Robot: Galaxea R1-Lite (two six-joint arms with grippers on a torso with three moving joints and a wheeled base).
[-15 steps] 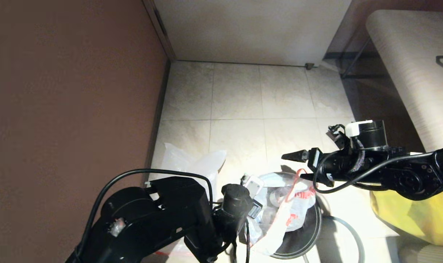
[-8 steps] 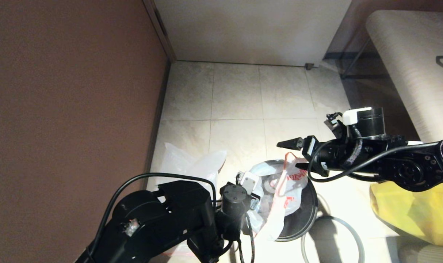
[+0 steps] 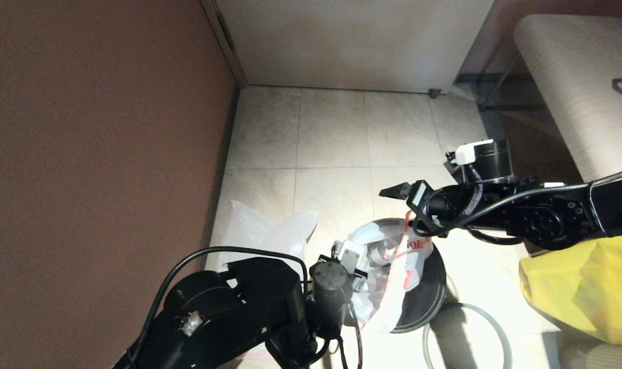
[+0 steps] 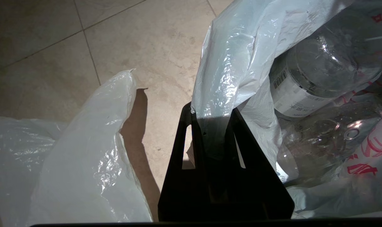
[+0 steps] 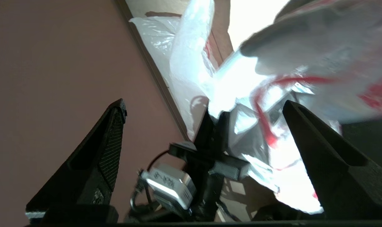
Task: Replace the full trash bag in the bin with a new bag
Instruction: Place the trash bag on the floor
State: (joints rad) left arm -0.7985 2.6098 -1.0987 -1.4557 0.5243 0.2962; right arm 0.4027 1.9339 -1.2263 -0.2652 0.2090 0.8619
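I'm seeing the left gripper (image 4: 209,126) clamping its fingers on a fold of the bulging translucent white trash bag with red print (image 3: 400,266), at the bag's near-left edge. That bag is sitting in the small round black bin (image 3: 428,302), clear bottles (image 4: 329,60) showing through. The right gripper (image 3: 400,197) is hovering over the bag's far side, fingers (image 5: 109,138) spread wide, gripping nothing; whether the lower finger is touching the red drawstring loop (image 3: 407,225) I can't tell. The limp white new bag (image 3: 269,230) is lying on the tiled floor (image 3: 331,138) left of the bin, partly hidden by my left arm. A big yellow bag (image 3: 582,292) is sitting at right, cut off.
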